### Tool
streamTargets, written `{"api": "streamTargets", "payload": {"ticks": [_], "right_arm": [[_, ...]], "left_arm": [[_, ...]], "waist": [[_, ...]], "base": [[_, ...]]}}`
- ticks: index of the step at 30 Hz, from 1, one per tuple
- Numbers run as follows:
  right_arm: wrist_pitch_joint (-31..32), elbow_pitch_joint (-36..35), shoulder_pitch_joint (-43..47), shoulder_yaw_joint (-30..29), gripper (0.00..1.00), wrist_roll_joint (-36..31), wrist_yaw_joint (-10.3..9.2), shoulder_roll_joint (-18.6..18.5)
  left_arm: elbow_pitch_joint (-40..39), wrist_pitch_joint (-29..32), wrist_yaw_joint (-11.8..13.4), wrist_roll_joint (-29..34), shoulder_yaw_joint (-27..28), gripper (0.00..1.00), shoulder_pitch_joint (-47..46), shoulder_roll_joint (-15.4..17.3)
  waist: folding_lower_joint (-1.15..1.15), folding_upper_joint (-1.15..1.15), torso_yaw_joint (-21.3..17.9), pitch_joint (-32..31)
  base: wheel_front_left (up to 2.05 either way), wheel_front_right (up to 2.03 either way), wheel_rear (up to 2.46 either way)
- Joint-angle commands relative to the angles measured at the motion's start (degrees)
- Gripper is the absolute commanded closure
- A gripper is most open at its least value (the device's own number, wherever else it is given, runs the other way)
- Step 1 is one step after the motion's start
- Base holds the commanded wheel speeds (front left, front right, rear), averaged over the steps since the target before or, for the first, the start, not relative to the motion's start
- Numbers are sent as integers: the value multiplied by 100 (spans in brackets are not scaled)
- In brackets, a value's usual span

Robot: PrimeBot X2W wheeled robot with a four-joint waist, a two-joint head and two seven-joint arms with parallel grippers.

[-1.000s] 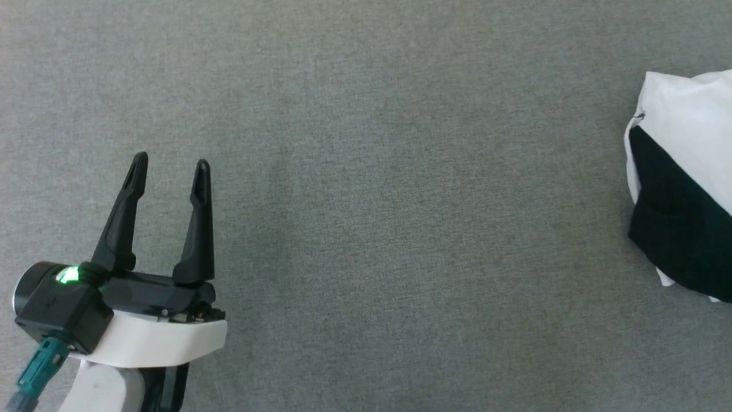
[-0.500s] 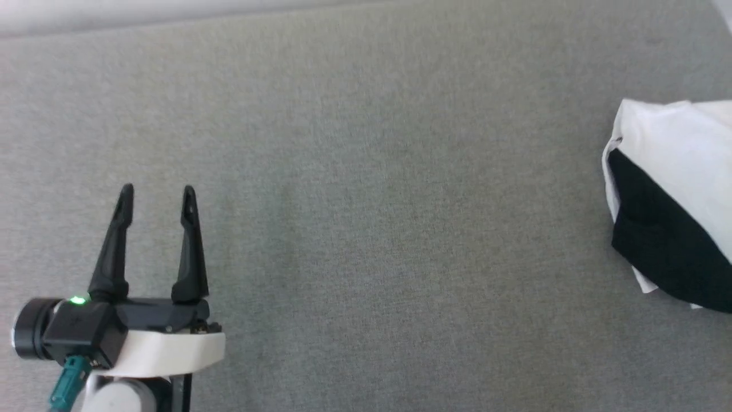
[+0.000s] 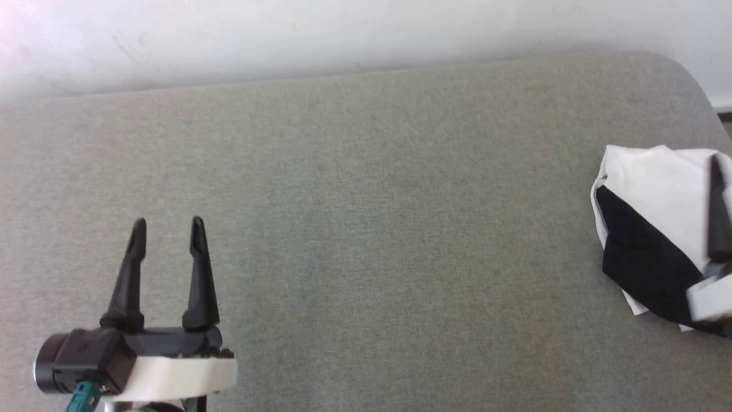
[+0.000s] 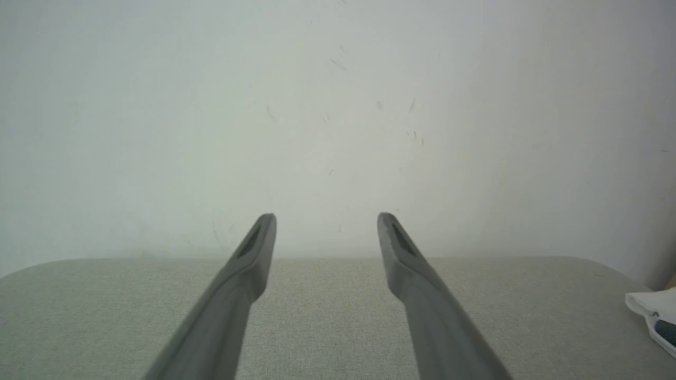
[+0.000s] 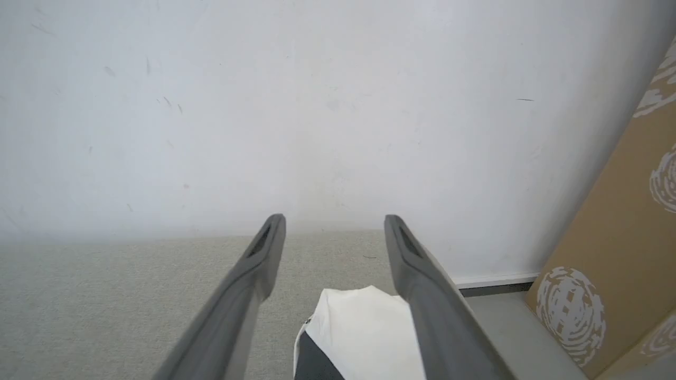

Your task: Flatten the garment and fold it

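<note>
The garment (image 3: 649,194) lies as a folded white-and-black bundle at the right end of the grey fabric surface (image 3: 366,229). My right gripper (image 5: 334,219) hangs over it, open; the garment (image 5: 364,327) shows below and between its two fingers, apart from them. In the head view one blurred dark finger (image 3: 716,212) of that gripper crosses the bundle at the right edge. My left gripper (image 3: 167,223) stands open at the lower left, far from the garment, with nothing between its fingers (image 4: 326,217). A white corner of the garment (image 4: 652,311) peeks in at the left wrist view's right edge.
A white wall (image 3: 343,34) runs along the far edge of the surface. Past the surface's rounded right end stands a brown cardboard box (image 5: 623,253) with white prints, on a pale floor strip (image 5: 496,306).
The head camera has tilted up, bringing the wall into view. My right gripper's finger has come into the picture over the garment. The left gripper stays open; the bundle keeps its shape.
</note>
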Motion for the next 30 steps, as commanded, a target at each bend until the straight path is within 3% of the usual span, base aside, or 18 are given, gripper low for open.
{"api": "streamTargets", "payload": {"ticks": [1,12,15,20,30], "right_arm": [[-96,-39,126,59,0,-58,-4,98],[-1050,107,977,549,0,-751,-4,687],[-1297,370,1124,550,0,-938,-4,726],[-1595,800,1204,521,0,-678,-4,734],[-1622,1073,1250,618,0,-664,-4,736]], "left_arm": [[-18,-26,-29,-43,21,0,95,-32],[244,-27,-305,243,29,0,603,-247],[456,-27,-356,304,17,0,711,-310],[692,-27,-442,410,26,0,821,-406],[930,-27,-651,429,100,0,849,-612]], "waist": [[1,-1,85,-133],[1,-1,181,-438],[1,-1,196,-531],[1,-1,208,-649],[1,-1,298,-758]], "base": [[0,0,0],[0,0,0],[0,0,0],[0,0,0],[0,0,0]]}}
